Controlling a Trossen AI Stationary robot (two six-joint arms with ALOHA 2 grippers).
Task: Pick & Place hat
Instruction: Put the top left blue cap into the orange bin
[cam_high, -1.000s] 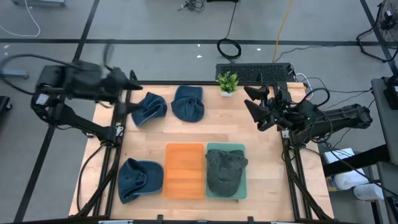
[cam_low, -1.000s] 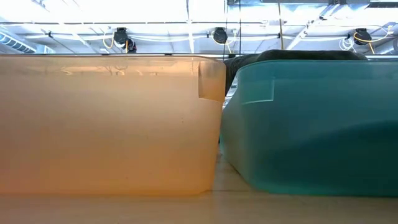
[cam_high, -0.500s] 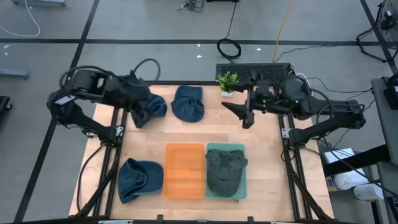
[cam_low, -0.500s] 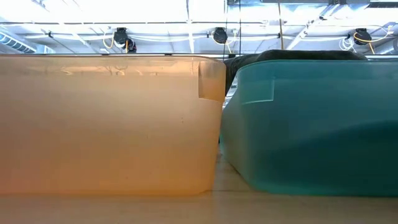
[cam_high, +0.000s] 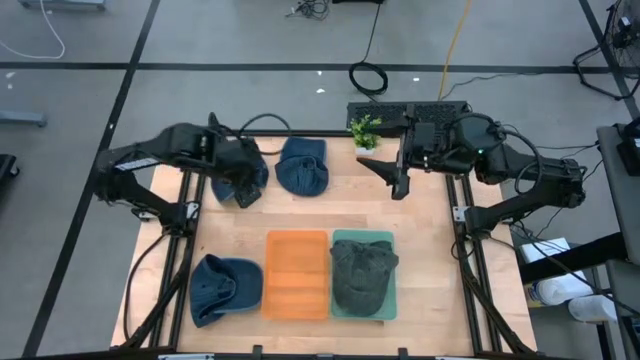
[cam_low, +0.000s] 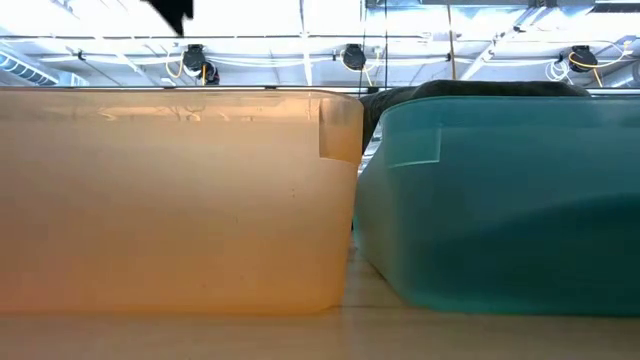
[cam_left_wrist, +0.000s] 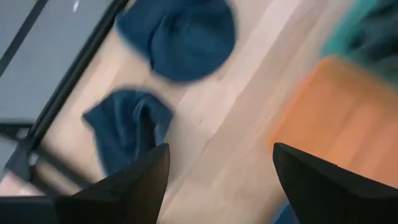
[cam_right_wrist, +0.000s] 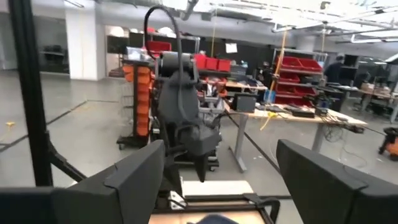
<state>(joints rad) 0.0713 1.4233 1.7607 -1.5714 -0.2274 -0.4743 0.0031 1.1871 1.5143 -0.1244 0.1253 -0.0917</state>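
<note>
- The wooden bench (cam_high: 430, 250) is carrying everything, and both dark arms are reaching in over its far half.
- The orange bin (cam_high: 296, 272) is sitting at about 6 o'clock from the bench's middle, with nothing showing inside it in the high view.
- The teal bin (cam_high: 388, 300) is standing just beside the orange bin on the 3 o'clock side, the two walls nearly touching in the low view.
- A dark grey hat (cam_high: 361, 272) is lying inside the teal bin, its top just showing above the rim in the low view.
- A blue hat (cam_high: 224, 288) is resting at 8 o'clock, near the bench's front-left corner.
- A second blue hat (cam_high: 303, 166) is lying at 12 o'clock, near the far edge.
- A third blue hat (cam_high: 250, 172) is lying at 10 o'clock, crumpled, just beside the second.
- The left hand (cam_high: 232, 183) is hovering over this crumpled hat with its fingers (cam_left_wrist: 127, 186) spread wide, gripping nothing.
- The right hand (cam_high: 396, 176) is hanging at 2 o'clock, fingers wide apart and empty, well apart from every hat.
- A small green plant (cam_high: 366, 131) is standing at 1 o'clock on the far edge.
</note>
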